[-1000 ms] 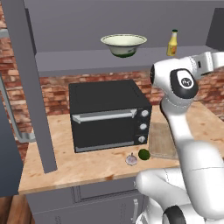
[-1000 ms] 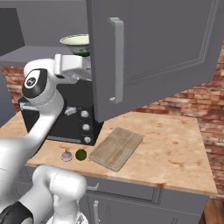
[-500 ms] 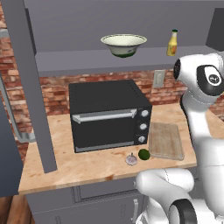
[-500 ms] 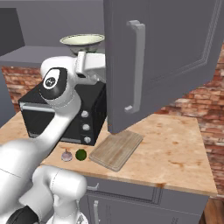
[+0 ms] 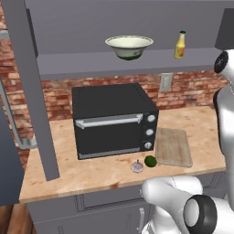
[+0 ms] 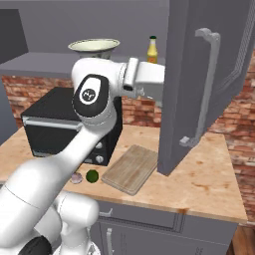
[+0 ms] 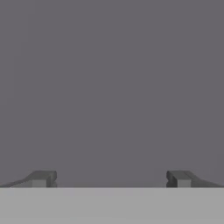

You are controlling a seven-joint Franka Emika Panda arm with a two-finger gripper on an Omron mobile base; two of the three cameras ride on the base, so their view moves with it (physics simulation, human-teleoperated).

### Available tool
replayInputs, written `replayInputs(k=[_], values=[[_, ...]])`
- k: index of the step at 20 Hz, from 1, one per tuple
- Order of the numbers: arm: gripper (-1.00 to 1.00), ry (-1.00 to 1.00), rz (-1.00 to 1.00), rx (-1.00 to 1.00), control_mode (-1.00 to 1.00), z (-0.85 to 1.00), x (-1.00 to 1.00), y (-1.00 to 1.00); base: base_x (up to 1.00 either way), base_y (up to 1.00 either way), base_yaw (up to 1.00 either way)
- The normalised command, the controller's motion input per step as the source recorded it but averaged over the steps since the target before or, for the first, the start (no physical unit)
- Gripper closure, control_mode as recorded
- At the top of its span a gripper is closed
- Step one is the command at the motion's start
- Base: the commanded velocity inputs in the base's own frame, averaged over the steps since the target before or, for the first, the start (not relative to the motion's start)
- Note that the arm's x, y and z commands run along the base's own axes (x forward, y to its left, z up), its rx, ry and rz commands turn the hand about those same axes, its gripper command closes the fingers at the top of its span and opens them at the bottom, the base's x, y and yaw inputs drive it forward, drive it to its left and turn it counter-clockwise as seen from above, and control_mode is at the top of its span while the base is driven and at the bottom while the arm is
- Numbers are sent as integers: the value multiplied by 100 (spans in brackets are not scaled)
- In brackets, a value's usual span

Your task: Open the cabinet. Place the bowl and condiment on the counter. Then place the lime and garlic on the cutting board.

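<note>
The cabinet stands open, its right door (image 6: 199, 84) swung out toward me. On its shelf sit the cream bowl (image 5: 129, 45) (image 6: 94, 47) and the yellow condiment (image 5: 180, 45) (image 6: 152, 50). My arm reaches behind that door, so the door hides the hand in the right base view. In the hand view my gripper (image 7: 111, 179) is open, fingertips (image 7: 43, 178) wide apart, close against a flat grey panel with nothing between them. On the counter (image 5: 91, 176) lie the lime (image 5: 150, 161) (image 6: 92, 176) and garlic (image 5: 137, 166) (image 6: 76, 178), just left of the cutting board (image 5: 172, 146) (image 6: 130, 168).
A black oven (image 5: 114, 119) (image 6: 64, 127) stands on the counter under the shelf. The left cabinet door (image 5: 29, 91) hangs open edge-on over the counter's left part. The right door's silver handle (image 6: 204, 89) juts out over the counter's right half.
The right cabinet door has swung further open to the right, and my arm has swept right with it. Bowl, condiment, lime and garlic have not moved.
</note>
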Motion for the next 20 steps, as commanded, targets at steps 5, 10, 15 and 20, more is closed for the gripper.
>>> replayInputs(k=[5,10,15,20], values=[[-100,0,0,18,-100,0,0,-60,0,0,0],[-100,0,0,20,-100,0,-1,-54,0,0,0],[-100,-6,3,15,-100,0,-53,-5,0,0,0],[-100,-9,3,12,-100,0,-77,7,0,0,0]])
